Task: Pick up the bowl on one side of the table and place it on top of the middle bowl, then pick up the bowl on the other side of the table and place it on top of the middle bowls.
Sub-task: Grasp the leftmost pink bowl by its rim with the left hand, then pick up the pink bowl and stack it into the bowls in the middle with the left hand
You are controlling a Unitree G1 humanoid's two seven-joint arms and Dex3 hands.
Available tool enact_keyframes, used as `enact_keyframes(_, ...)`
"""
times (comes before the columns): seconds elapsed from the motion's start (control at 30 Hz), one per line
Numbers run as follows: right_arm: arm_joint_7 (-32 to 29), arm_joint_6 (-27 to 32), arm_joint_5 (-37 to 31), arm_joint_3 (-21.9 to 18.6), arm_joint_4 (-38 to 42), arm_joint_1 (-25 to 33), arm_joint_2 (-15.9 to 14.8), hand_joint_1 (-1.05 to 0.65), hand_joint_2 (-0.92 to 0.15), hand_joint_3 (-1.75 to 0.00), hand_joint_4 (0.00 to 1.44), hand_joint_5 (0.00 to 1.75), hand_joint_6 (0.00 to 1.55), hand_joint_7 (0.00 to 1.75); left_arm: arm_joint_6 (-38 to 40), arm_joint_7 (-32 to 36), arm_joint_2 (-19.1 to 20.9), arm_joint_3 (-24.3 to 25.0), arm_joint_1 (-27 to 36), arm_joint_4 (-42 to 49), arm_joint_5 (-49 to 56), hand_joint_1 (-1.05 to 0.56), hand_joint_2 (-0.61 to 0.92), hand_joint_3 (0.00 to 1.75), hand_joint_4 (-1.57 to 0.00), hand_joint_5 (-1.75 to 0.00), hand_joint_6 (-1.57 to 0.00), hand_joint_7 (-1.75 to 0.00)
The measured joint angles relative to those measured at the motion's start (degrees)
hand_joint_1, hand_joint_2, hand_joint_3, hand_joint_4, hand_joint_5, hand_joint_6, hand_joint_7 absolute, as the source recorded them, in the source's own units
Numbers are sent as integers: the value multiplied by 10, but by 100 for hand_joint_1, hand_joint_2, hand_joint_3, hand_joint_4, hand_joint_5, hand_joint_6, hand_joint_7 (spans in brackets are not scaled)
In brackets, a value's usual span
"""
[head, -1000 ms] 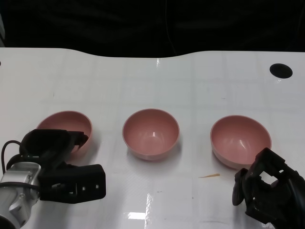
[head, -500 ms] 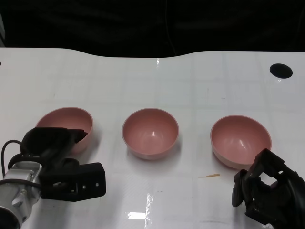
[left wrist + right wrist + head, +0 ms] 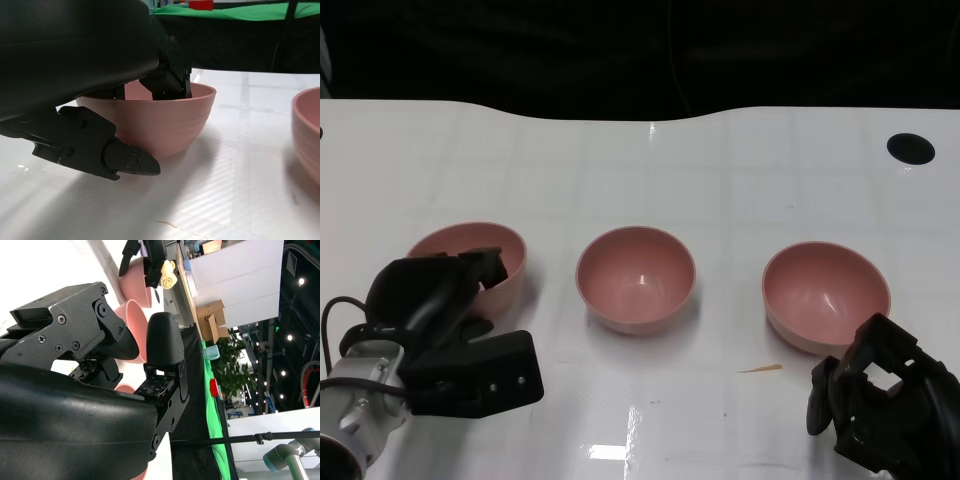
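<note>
Over at the near left, your left hand grips the left bowl by its near rim, fingers hooked inside, so the middle bowl lies directly right of it, across bare table.

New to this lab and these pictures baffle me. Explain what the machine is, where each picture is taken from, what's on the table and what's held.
A humanoid robot works at a white table. The head view looks down from its head; the other two come from cameras at its wrists. Three pink bowls sit in a row: left bowl, middle bowl, right bowl. The left hand grips the left bowl, fingers hooked over its rim. The right hand rests near the right bowl, holding nothing, fingers curled.
</note>
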Motion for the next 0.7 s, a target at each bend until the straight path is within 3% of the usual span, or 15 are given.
enact_keyframes(0.3,-1,0,-1,0,0,0,0,0,-62,-126,96,175,64,170,-5,1,2,0,8,-51,3,-3,92,20,-63,-175,-50,-174)
enact_keyframes(0.53,-1,-1,-1,0,0,0,0,0,-62,-127,95,175,63,170,-3,-8,24,6,24,-139,4,-1,92,17,-66,-175,-50,-175)
enact_keyframes(0.7,0,-1,0,0,1,0,0,1,-62,-126,96,175,63,169,6,-33,45,13,32,-223,14,-3,91,16,-68,-175,-60,-162)
